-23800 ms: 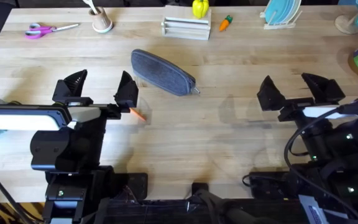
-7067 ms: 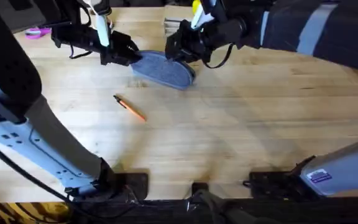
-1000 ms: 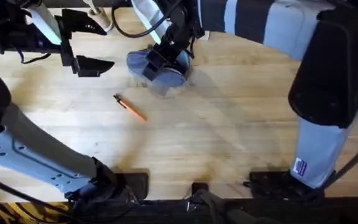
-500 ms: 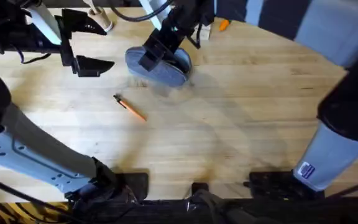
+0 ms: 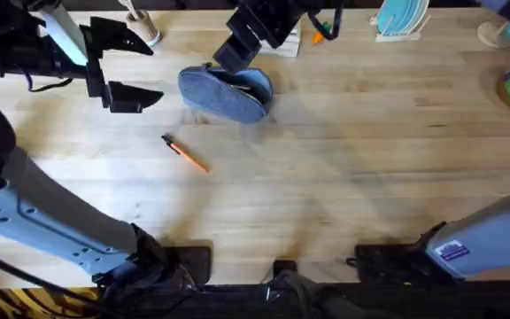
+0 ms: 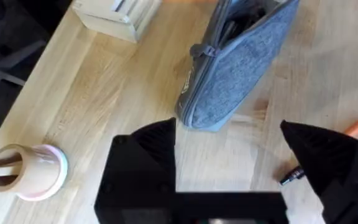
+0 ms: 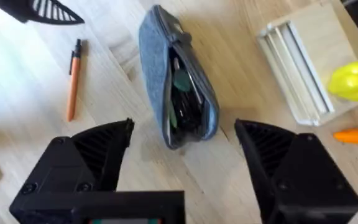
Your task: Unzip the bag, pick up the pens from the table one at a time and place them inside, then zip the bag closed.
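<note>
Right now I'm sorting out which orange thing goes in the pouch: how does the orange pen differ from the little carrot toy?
The orange pen is long and thin with a dark tip; the carrot toy is short, tapered and green-topped. The pen lies on open table in front of the unzipped bag; the carrot lies behind it, beside the wooden rack and yellow toy. Both are orange and lie flat.

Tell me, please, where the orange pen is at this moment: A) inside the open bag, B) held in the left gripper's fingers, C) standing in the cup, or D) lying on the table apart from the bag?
D: the orange pen lies flat on the table, apart from the unzipped bag, with no fingers on it.
</note>
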